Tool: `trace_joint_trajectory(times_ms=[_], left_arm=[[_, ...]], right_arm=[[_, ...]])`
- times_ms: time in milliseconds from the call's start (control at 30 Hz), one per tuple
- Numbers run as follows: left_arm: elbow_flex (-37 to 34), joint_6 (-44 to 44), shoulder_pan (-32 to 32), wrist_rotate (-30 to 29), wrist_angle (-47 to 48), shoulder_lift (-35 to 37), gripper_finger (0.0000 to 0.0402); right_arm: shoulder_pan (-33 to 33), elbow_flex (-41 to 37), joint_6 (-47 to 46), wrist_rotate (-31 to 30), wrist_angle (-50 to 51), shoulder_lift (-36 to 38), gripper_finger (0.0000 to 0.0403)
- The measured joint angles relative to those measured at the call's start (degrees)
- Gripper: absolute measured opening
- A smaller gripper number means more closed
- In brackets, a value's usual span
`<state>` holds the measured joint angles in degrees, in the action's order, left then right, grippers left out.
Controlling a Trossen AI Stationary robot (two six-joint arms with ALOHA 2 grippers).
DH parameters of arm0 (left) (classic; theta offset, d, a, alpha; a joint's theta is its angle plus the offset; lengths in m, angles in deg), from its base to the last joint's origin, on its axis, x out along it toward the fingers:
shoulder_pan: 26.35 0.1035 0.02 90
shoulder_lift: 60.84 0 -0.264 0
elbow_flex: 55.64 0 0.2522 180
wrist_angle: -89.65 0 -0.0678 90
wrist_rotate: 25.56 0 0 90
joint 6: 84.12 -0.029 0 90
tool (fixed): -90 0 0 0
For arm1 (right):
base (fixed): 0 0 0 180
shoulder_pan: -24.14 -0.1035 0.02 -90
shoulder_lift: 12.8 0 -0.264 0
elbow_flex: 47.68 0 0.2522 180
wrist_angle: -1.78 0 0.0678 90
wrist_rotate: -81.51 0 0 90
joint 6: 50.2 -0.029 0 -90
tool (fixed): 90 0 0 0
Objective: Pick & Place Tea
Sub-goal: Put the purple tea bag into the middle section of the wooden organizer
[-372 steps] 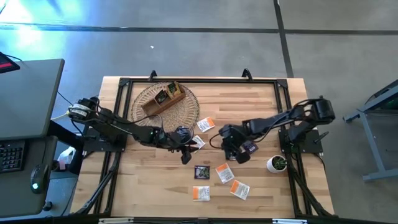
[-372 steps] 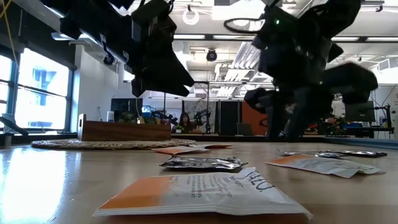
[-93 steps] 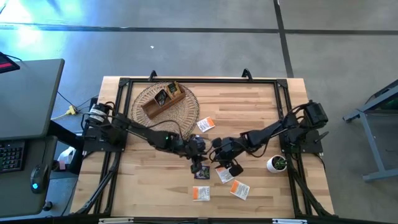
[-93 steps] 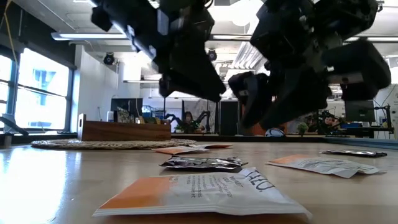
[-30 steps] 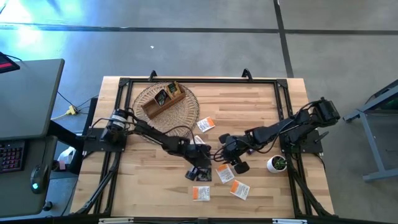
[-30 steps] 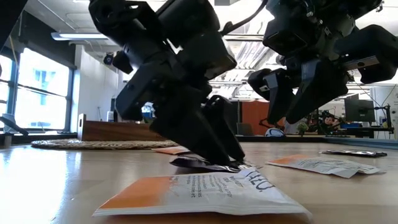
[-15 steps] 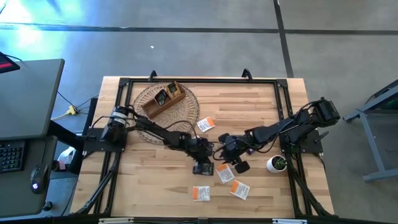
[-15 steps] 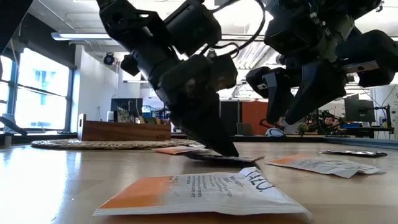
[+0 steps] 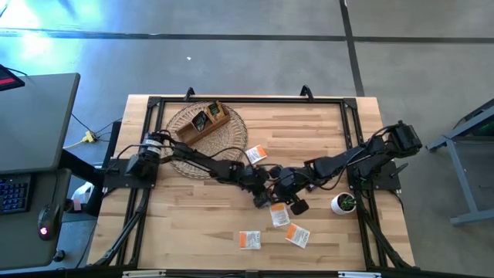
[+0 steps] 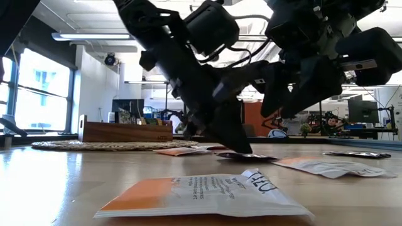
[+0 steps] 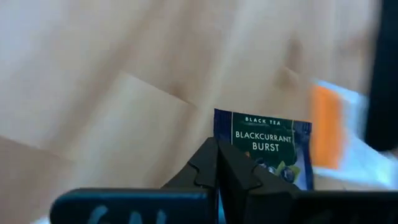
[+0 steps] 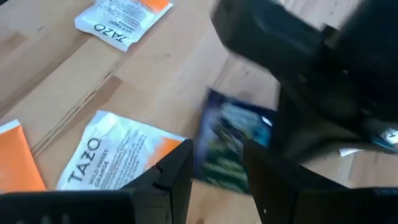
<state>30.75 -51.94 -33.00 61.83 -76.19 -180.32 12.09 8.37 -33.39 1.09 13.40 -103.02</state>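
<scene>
My left gripper (image 9: 263, 199) is shut on the edge of a dark tea sachet (image 11: 270, 146) printed "Black Tea Blackcurrant Burst". It holds the sachet just above the wood near the table's middle, and the low view shows the sachet (image 10: 250, 156) hanging nearly flat from the fingertips. Right beside it, my right gripper (image 9: 289, 197) stands open with nothing between its fingers. The right wrist view shows the same dark sachet (image 12: 233, 146) just ahead of that gripper. Orange-and-white tea sachets lie around: one (image 9: 255, 154) behind the grippers and three (image 9: 279, 215) (image 9: 297, 235) (image 9: 249, 240) toward the front edge.
A brown wooden divided box (image 9: 202, 121) sits on a round woven mat (image 9: 231, 135) at the back left. A small white plant pot (image 9: 343, 203) stands at the right. Another dark sachet (image 10: 364, 154) lies farther right in the low view.
My left gripper closed on the dark sachet, lifted it off the wood and carried it back and to the right, up against the right gripper. The right arm moved a little.
</scene>
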Motion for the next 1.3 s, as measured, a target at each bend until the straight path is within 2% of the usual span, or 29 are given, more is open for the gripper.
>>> trace_joint_trajectory(times_ms=[133,200,367,567,833,1000,1167,1300], left_arm=[[2.65,-3.23,0.24,-8.55,4.83,-0.11,0.0002],[3.83,-5.0,0.48,-9.71,7.29,-0.13,0.0002],[5.48,-2.18,0.47,-9.33,9.3,-0.11,0.0001],[7.02,-1.97,0.39,-10.4,11.68,0.74,0.0001],[7.7,-1.88,0.34,-10.64,12.59,0.94,0.0001],[7.7,-1.75,0.44,-10.64,13.73,0.94,0.0001],[7.7,-2.14,0.44,-9.92,13.81,0.94,0.0],[7.7,-2.4,0.17,-9.7,13.72,0.94,0.0]], right_arm=[[-0.11,0.0,-0.51,-0.48,0.62,0.0,0.0138],[-0.28,0.0,-1.28,-1.89,2.26,0.0,0.0138],[-0.36,0.0,-1.7,-9.09,8.28,0.0,0.0138],[-0.2,0.0,-7.26,-20.14,13.37,0.0,0.0138],[4.73,0.02,-23.43,-21.22,8.27,0.0,0.0138],[9.47,0.02,-24.67,-11.95,9.46,0.0,0.0138],[14.61,-0.33,-23.88,-6.05,8.68,0.0,0.0138],[18.7,-5.26,-25.37,4.29,-2.21,0.0,0.0138]])
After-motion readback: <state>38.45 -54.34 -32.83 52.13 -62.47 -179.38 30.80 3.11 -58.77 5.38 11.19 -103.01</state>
